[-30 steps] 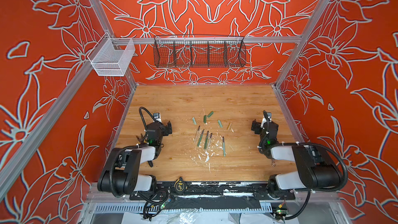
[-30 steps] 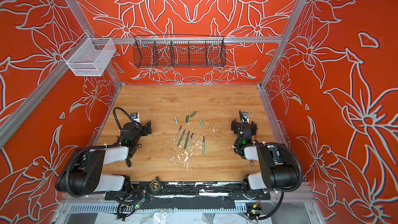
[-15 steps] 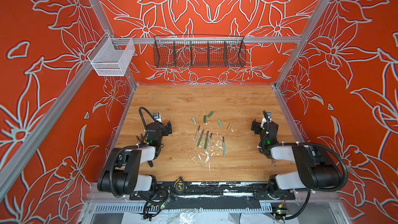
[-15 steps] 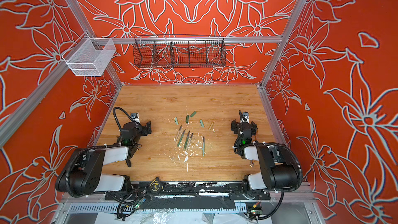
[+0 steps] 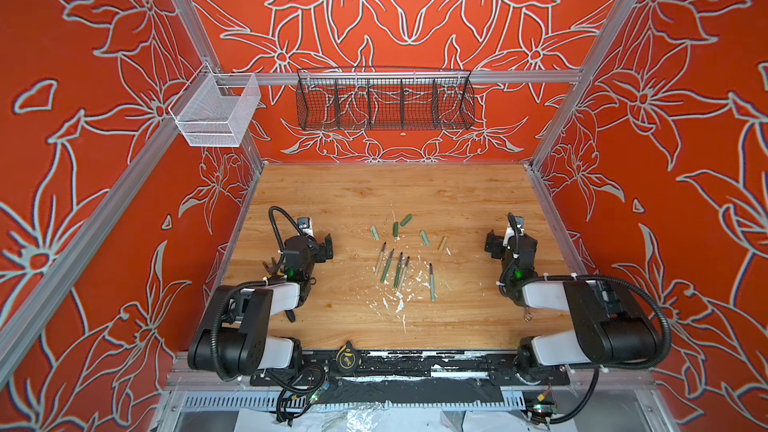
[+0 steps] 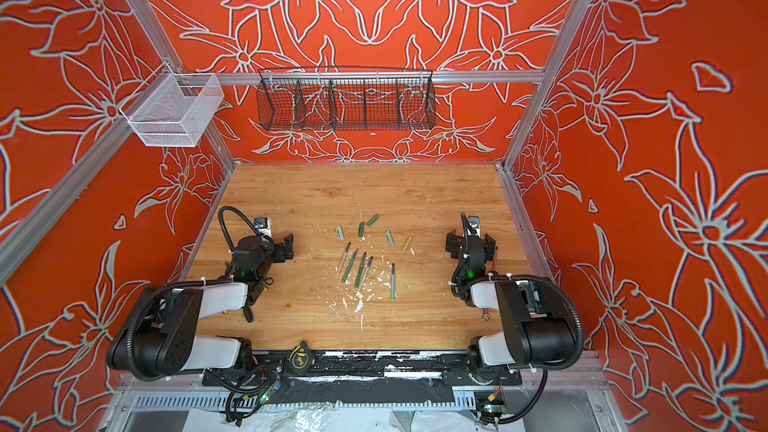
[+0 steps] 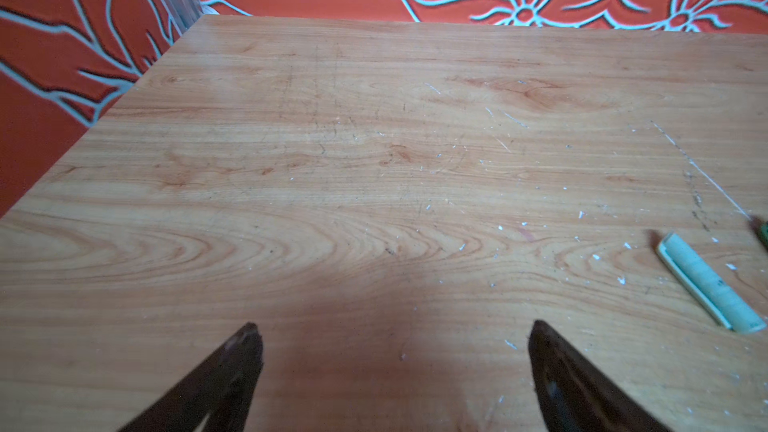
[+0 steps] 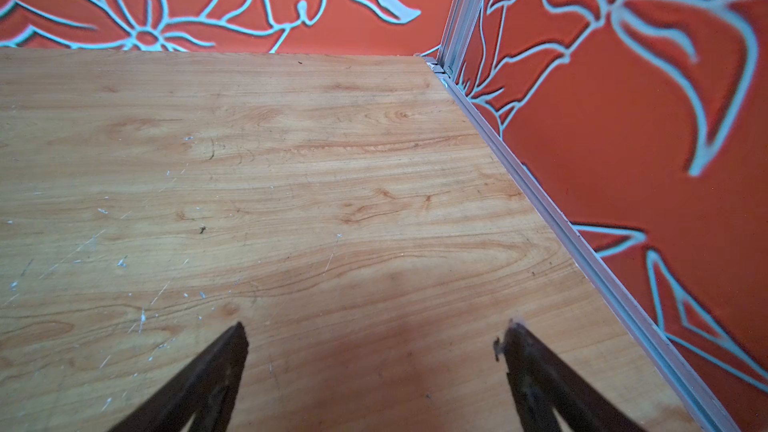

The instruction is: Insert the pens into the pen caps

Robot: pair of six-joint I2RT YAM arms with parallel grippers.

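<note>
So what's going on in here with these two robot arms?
Nothing is being handled right now. The left gripper and the right gripper sit open and empty at opposite sides of the wooden table. Between them five uncapped pens lie in the middle, with the pen caps scattered loose just beyond them.

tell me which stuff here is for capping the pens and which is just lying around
For the job:
- pens, five, uncapped
- caps, five, loose on the wood beyond the pens

Just lying about:
- tape measure
- black basket
- white basket
- paint flecks
</note>
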